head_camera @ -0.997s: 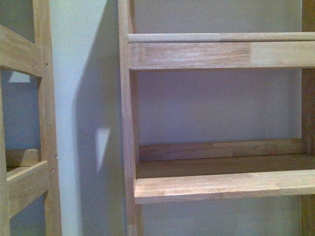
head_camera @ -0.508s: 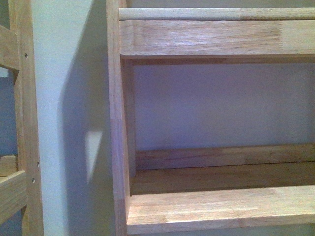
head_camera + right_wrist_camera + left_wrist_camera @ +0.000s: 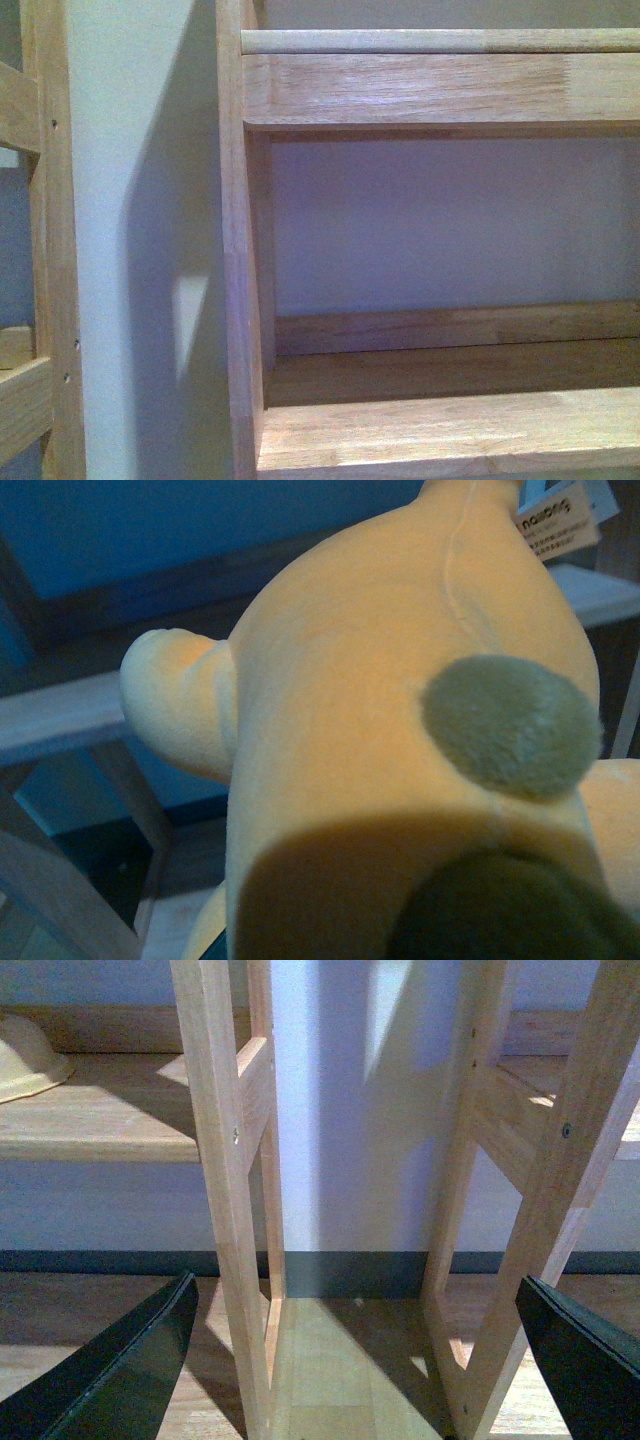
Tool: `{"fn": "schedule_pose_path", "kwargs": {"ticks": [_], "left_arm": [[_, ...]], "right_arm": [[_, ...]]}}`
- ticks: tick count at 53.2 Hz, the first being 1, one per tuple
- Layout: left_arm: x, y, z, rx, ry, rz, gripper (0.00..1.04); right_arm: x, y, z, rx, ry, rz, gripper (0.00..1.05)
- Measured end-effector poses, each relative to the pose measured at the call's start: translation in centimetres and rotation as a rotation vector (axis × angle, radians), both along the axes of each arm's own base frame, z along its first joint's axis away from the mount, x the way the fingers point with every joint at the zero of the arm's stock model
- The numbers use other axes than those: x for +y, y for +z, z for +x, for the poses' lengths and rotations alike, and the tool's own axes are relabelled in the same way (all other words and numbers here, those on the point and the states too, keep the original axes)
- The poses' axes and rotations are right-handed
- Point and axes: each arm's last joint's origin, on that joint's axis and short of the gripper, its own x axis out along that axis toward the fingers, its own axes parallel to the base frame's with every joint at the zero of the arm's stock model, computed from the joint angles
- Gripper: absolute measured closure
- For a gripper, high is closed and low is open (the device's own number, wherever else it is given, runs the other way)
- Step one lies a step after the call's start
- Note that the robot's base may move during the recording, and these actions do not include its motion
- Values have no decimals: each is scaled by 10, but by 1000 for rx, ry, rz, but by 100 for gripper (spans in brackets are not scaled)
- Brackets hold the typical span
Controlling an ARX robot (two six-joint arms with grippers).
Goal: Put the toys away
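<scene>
Finds the left pincer (image 3: 355, 1282) spread wide, dark fingers (image 3: 120, 1370) far apart and gripping nothing. Looks between them onto pale wood floor (image 3: 330, 1370), a dark baseboard (image 3: 350, 1272) and a white wall (image 3: 330, 1110). Sees two ladder-like wooden frames (image 3: 225, 1190) flanking that strip of wall, each carrying a shelf board. Spots on one board a pale yellow rounded object (image 3: 25, 1055), cut off by the picture's edge and not identifiable.

Cannot tell how far the right pincer is open, hidden as it is behind the orange-yellow plush animal (image 3: 350, 740). Finds that toy right up against the right wrist camera, filling most of the view. Notes a round grey-green patch (image 3: 510, 725) on it, a paler stub (image 3: 175, 710) sticking out sideways, and a printed tag (image 3: 560, 520) at its far end. Makes out a dark blob (image 3: 500, 910) nearest the lens, too blurred to name. Catches dim blue surroundings and a shelf edge (image 3: 60, 720) behind.

Places, from the front camera, a shelf upright (image 3: 238, 250) just left of centre. Puts an upper board (image 3: 440, 90) at 1 o'clock under a round rail (image 3: 440, 40), a lower board (image 3: 450, 435) at 5 o'clock, a second frame (image 3: 45, 250) at 9 o'clock, and a light patch (image 3: 188, 310) on the wall at 8 o'clock.
</scene>
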Motion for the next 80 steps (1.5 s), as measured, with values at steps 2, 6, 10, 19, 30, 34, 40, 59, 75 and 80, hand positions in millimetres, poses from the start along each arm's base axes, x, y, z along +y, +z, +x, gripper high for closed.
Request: {"fn": "schedule_pose_path", "kwargs": {"ticks": [2,6,10,19,30,34,40,59,75,80], "left_arm": [[0,0,0,0,0,0,6],[0,0,0,0,0,0,6],[0,0,0,0,1,0,6],[0,0,0,0,0,0,6],[0,0,0,0,0,0,6],[0,0,0,0,0,0,6],[0,0,0,0,0,0,6],[0,0,0,0,0,0,6],[0,0,0,0,0,0,6],[0,0,0,0,0,0,6]], "right_arm": [[0,9,0,-17,2,-11,85],[4,40,0,-85,22,-44,85],[7,73,-1,-164,39,-81,85],[19,152,8,-310,58,-148,85],[33,209,25,-377,102,-186,85],[40,238,39,-405,124,-187,85],[47,260,57,-412,153,-164,85],[75,301,150,-369,241,-16,85],[107,312,215,-279,425,138,85],[115,318,226,-264,473,183,85]]}}
